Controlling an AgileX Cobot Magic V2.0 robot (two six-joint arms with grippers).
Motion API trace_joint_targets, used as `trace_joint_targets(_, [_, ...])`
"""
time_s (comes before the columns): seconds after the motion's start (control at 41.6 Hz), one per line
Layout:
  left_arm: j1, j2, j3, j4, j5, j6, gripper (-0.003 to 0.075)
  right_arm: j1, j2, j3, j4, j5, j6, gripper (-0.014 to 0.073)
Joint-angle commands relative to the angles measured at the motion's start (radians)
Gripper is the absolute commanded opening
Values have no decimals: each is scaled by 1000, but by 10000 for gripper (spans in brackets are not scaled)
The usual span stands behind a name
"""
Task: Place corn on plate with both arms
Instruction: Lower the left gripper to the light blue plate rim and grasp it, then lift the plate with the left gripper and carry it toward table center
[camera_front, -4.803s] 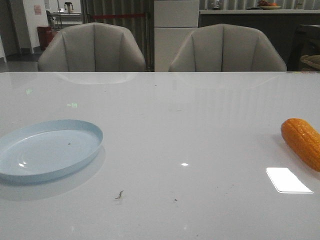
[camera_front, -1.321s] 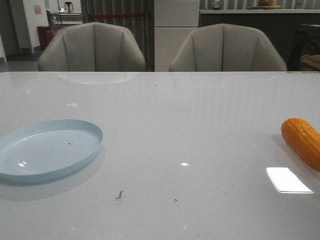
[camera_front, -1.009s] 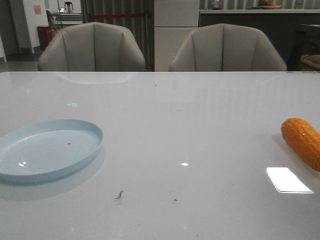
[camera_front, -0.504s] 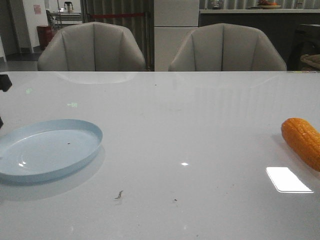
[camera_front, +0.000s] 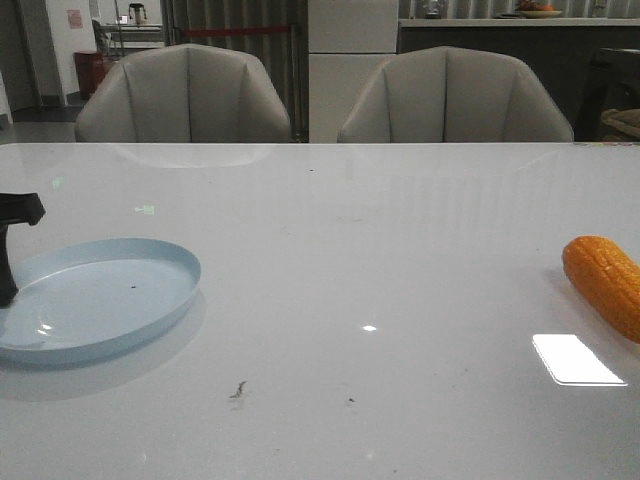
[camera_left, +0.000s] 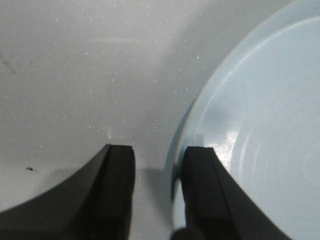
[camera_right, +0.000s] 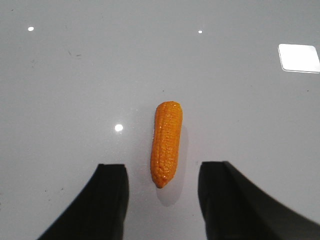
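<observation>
Front view: the round, pale blue plate (camera_front: 95, 300) sits flat on the shiny grey worktop (camera_front: 380, 250), far to the left. The bumpy orange corn (camera_front: 605, 285) lies far to the right, well apart from it. A black bit of the left end effector (camera_front: 8, 250) stands at the plate's left rim.

Left wrist view: the left end effector (camera_left: 157, 185) is spread, its dark fingers (camera_left: 116, 185) on both sides of the plate's (camera_left: 260, 130) smooth rim.

Right wrist view: the right end effector (camera_right: 162, 200) is spread wide above the worktop (camera_right: 75, 85). The corn lies well beyond its fingers, not touching.

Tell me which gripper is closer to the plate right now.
Left. The left gripper straddles the plate rim; the right gripper is held high, away from the corn.
</observation>
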Motion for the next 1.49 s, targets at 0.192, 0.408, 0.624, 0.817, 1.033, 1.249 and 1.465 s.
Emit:
trace_joint_targets(0.192, [-1, -40, -27, -13, -22, 1, 171, -7, 5, -34, 11, -68, -8, 437])
trace_joint_targets(0.408, [-1, -41, -53, -35, -1, 1, 103, -7, 5, -34, 11, -68, -8, 437])
trace_joint_targets(0.624, [-1, -41, -221, -190, 136, 51, 103, -7, 5, -34, 11, -67, -8, 437])
trace_joint_targets(0.817, [-31, -41, -395, -347, 215, 57, 103, -7, 5, -34, 11, -64, -8, 437])
trace_joint_targets(1.033, [-147, -41, -511, -419, 217, 57, 103, -7, 5, -34, 11, -59, -8, 437])
trace_joint_targets(1.249, [-271, -27, -516, -455, 189, 50, 103, -7, 5, -34, 11, -42, -8, 437])
trace_joint_targets(1.465, [-359, 47, -516, -442, 199, -12, 103, -7, 5, -34, 11, -23, -8, 437])
